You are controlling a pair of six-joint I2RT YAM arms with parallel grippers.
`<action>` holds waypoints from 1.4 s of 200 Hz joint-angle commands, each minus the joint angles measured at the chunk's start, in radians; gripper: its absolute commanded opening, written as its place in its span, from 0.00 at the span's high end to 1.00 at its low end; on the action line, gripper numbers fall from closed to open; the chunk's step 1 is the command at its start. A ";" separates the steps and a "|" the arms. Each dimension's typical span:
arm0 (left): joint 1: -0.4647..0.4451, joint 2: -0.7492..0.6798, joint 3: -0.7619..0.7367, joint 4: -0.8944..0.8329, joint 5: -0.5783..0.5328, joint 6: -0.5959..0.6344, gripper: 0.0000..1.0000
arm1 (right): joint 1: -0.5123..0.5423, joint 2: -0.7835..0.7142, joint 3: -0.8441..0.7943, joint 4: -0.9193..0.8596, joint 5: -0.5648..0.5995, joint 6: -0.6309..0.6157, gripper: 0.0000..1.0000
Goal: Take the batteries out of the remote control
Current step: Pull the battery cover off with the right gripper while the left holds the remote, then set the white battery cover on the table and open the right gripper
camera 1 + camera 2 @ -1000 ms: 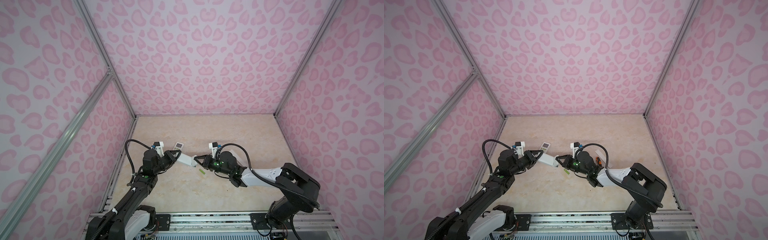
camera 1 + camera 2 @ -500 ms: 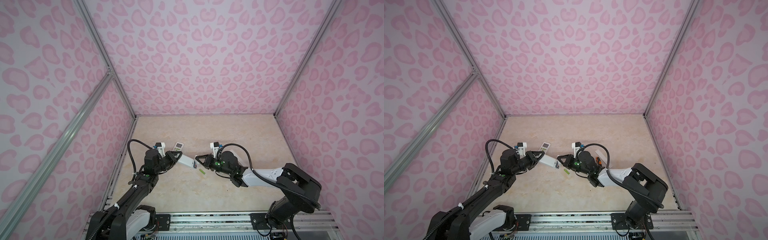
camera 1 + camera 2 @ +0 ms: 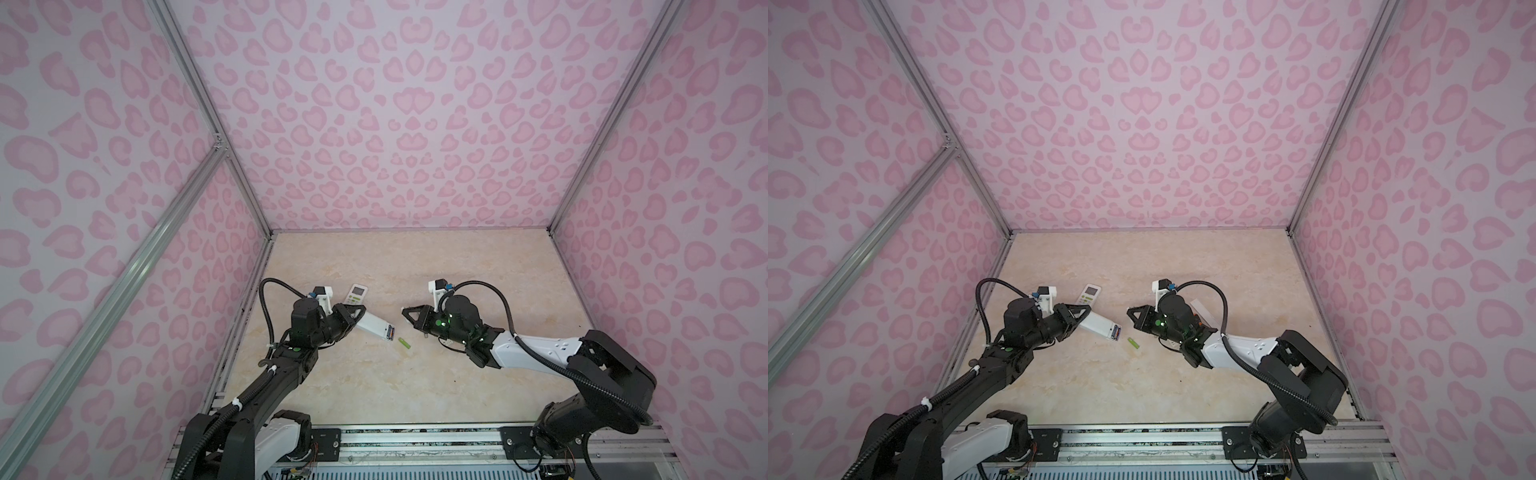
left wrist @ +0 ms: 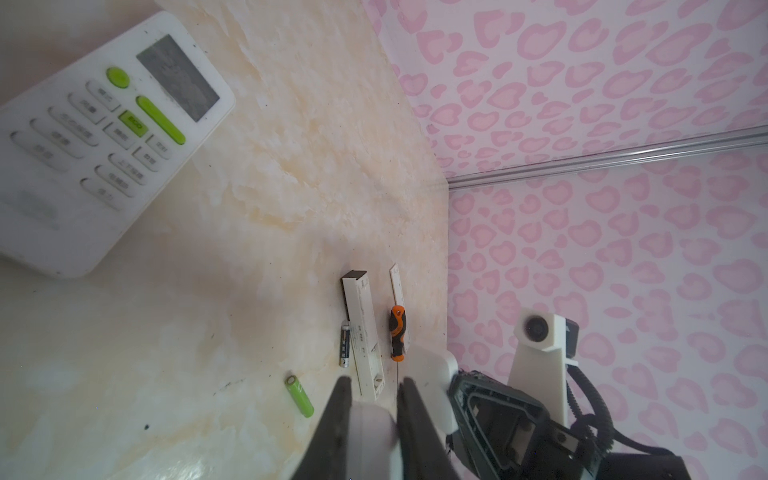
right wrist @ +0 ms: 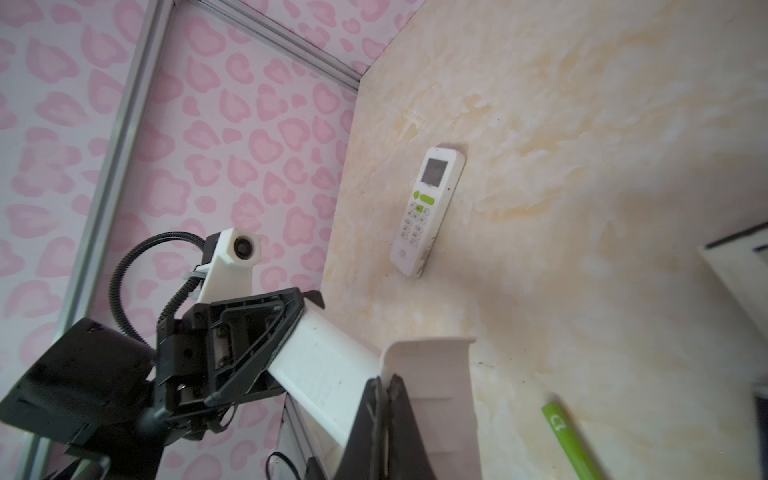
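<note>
My left gripper [image 3: 358,316] [image 4: 374,384] is shut on a white remote control [image 3: 372,325] [image 5: 328,365] and holds it tilted over the table. The remote's open, dark end [image 3: 1116,331] points toward my right gripper [image 3: 404,311] [image 5: 384,380]. That gripper is shut on the side edge of a white battery cover [image 5: 436,374] [image 4: 432,386], a short way off the remote's end. One lime green battery [image 3: 404,342] [image 4: 299,395] [image 5: 569,440] lies on the table under the gap. A black battery [image 4: 344,345] lies farther off.
A second white remote with green buttons [image 3: 356,294] [image 4: 104,137] [image 5: 426,212] lies face up behind the left gripper. Beside the black battery lie a long white box, a thin white strip [image 4: 398,299] and an orange-and-black screwdriver [image 4: 397,332]. Pink walls close three sides.
My right gripper has drawn back to the right, away from the remote's end. The left gripper has shifted slightly right with the remote. The green battery has stayed put.
</note>
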 commanded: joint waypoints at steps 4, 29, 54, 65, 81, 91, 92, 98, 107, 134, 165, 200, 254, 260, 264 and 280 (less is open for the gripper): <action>0.003 0.007 -0.014 0.027 0.018 0.036 0.96 | -0.009 0.024 0.047 -0.177 0.071 -0.177 0.96; 0.003 0.016 -0.027 0.028 0.023 0.055 0.96 | -0.015 0.090 0.112 -0.250 0.093 -0.258 0.96; 0.002 0.035 -0.039 0.041 0.039 0.068 0.96 | -0.018 0.168 0.151 -0.247 0.096 -0.276 0.96; 0.002 0.049 -0.042 0.047 0.048 0.072 0.96 | -0.018 0.204 0.168 -0.244 0.096 -0.283 0.96; 0.003 0.070 -0.047 0.055 0.062 0.078 0.96 | -0.018 0.251 0.198 -0.267 0.090 -0.297 0.96; 0.003 0.085 -0.052 0.064 0.070 0.078 0.96 | -0.019 0.278 0.221 -0.293 0.082 -0.310 0.96; 0.003 0.087 -0.053 0.065 0.071 0.078 0.96 | -0.019 0.281 0.223 -0.295 0.081 -0.311 0.96; 0.003 0.099 -0.055 0.070 0.078 0.081 0.96 | -0.018 0.293 0.234 -0.309 0.080 -0.317 0.95; 0.003 0.117 -0.055 0.071 0.088 0.088 0.96 | -0.019 0.308 0.239 -0.316 0.080 -0.323 0.92; 0.003 0.164 -0.060 0.087 0.110 0.094 0.96 | -0.018 0.304 0.244 -0.348 0.096 -0.343 0.77; 0.003 0.203 -0.059 0.090 0.120 0.104 0.96 | -0.010 0.262 0.257 -0.439 0.133 -0.405 0.66; 0.004 0.222 -0.067 0.085 0.119 0.120 0.96 | 0.042 0.221 0.260 -0.536 0.164 -0.484 0.71; 0.003 0.325 -0.086 0.209 0.165 0.091 0.96 | 0.095 0.216 0.229 -0.534 0.170 -0.473 0.76; 0.004 0.332 -0.088 0.219 0.163 0.088 0.96 | 0.096 0.212 0.227 -0.531 0.171 -0.473 0.76; 0.004 0.336 -0.090 0.226 0.160 0.084 0.96 | 0.095 0.210 0.226 -0.530 0.172 -0.470 0.76; 0.003 0.347 -0.095 0.248 0.143 0.076 0.96 | 0.094 0.200 0.232 -0.541 0.183 -0.471 0.76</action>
